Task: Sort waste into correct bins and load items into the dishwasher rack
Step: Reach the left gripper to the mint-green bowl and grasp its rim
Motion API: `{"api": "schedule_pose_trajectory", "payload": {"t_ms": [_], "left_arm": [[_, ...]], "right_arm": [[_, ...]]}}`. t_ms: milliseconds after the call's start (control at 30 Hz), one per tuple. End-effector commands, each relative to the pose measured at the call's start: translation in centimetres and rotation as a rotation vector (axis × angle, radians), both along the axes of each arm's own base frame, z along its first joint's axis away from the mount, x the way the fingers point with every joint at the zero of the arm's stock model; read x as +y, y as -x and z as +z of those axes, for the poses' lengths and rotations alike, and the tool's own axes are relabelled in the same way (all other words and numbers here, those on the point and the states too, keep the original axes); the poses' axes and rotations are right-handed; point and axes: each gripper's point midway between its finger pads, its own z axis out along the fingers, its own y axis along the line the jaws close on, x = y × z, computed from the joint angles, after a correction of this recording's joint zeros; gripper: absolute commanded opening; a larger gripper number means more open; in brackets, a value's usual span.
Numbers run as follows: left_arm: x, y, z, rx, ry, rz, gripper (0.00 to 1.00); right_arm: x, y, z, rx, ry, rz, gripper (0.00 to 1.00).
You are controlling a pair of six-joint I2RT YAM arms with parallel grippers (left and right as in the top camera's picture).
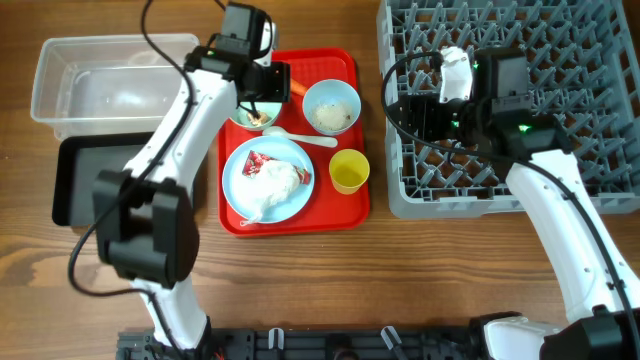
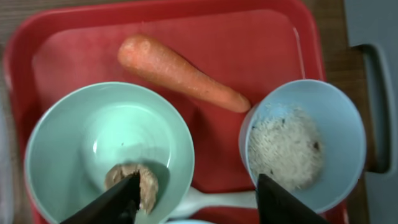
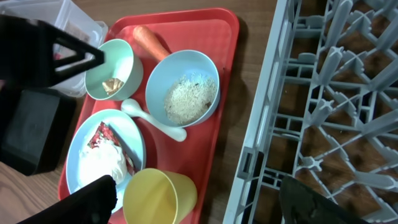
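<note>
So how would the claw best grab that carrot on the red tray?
Probably from straight above, pinching the carrot across its width at the thicker half. It lies flat on the red tray, long and tapered, and its thin tip sits close beside the rice bowl, leaving little room there.

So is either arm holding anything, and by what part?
Nothing: left jaws open over the bowl of scraps, right jaws open and empty at the rack edge.

From my remote seat, the overhead view is filled edge to edge by a wooden table point(image 1: 450, 290), mid-brown with darker grain streaks running sideways, evenly lit with only soft shadows.
</note>
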Motion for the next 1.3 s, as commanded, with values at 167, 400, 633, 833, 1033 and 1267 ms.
{"api": "schedule_pose_trajectory", "payload": {"t_ms": [167, 400, 633, 833, 1033, 1267], "left_arm": [[-0.1, -0.7, -5.0, 0.071, -0.034, -0.002, 0.51], [-0.3, -1.0, -7.5, 0.096, -0.040, -0.005, 0.21], [-0.3, -0.7, -9.4, 0.132, -0.050, -0.005, 0.10], [-0.3, -0.7, -9.4, 0.131, -0.050, -0.005, 0.04], [-0.2, -0.6, -7.1, 0.111, -0.044, -0.004, 0.04], [-0.4, 0.5, 2.3, 0.028, 0.004, -0.016, 0.04]], "right_arm": [[0.3, -0.3, 0.3, 0.000, -0.007, 0.004, 0.86], [0.3, -0.4, 0.4, -0.009, -0.009, 0.003, 0.82], [0.3, -0.5, 0.5, -0.014, -0.009, 0.003, 0.81], [0.3, -0.5, 0.5, -0.015, -0.008, 0.003, 0.81], [0.0, -0.7, 0.4, -0.018, 0.006, -0.010, 0.79], [-0.2, -0.9, 0.5, -0.027, 0.014, -0.018, 0.79]]}}
